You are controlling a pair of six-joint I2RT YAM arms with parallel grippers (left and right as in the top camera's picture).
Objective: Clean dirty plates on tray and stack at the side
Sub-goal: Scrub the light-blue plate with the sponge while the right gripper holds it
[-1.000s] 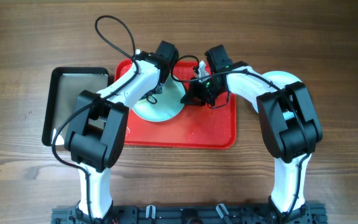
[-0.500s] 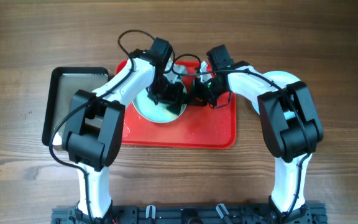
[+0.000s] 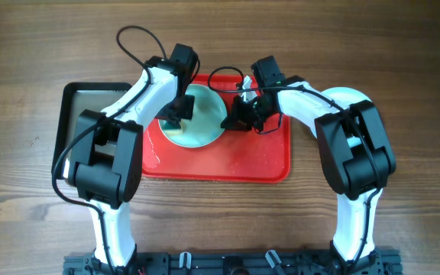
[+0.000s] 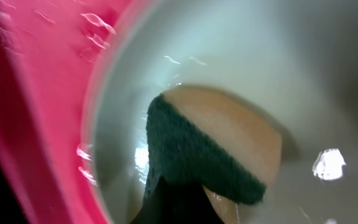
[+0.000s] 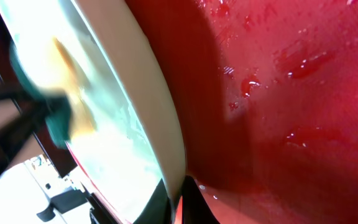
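A pale turquoise plate (image 3: 205, 126) lies tilted on the red tray (image 3: 258, 156), in its back left part. My left gripper (image 3: 176, 113) is shut on a green and tan sponge (image 4: 210, 149) that presses on the plate's (image 4: 260, 56) inside near its left rim. My right gripper (image 3: 232, 120) is shut on the plate's right rim (image 5: 160, 124), one finger on each side of the edge. The sponge (image 5: 55, 106) shows across the plate in the right wrist view. Water drops lie on the tray (image 5: 278, 93).
A smaller black tray (image 3: 90, 130) lies left of the red one. A pale round plate (image 3: 346, 95) sits on the table at the right, mostly hidden under my right arm. Bare wooden table lies in front of the trays.
My left gripper has swept the sponge from the plate's right part to its left side. The right gripper has kept its hold on the rim.
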